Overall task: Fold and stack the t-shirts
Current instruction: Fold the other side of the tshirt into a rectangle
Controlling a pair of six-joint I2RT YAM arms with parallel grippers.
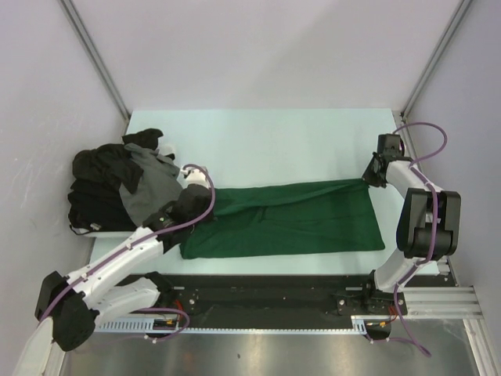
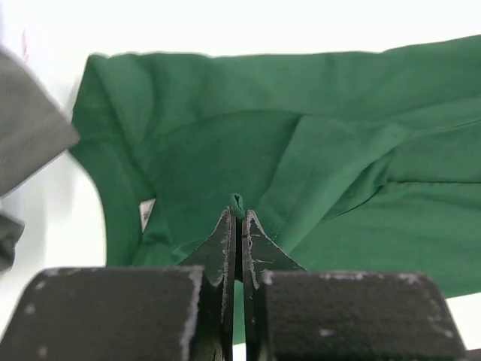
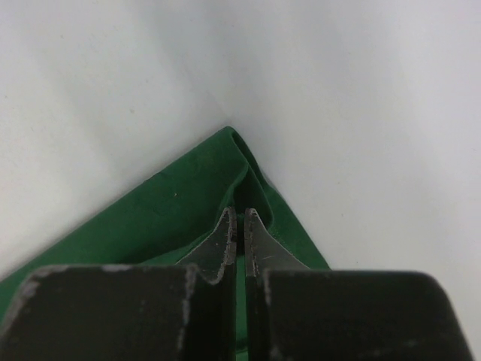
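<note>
A: What do the left jaws hold?
B: A pinched fold of the green tee [image 1: 290, 219], at its left end by the collar.
A: The right jaws?
B: Its far right corner. It lies spread across the counter [image 1: 274, 133], with the dark tees [image 1: 109, 184] heaped at the left.

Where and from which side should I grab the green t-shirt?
A fold inside the green t-shirt's left end and the shirt's far right corner, one from each end, where the left claw and right claw now pinch. It lies flat and stretched sideways, so these grips should keep it taut.
</note>
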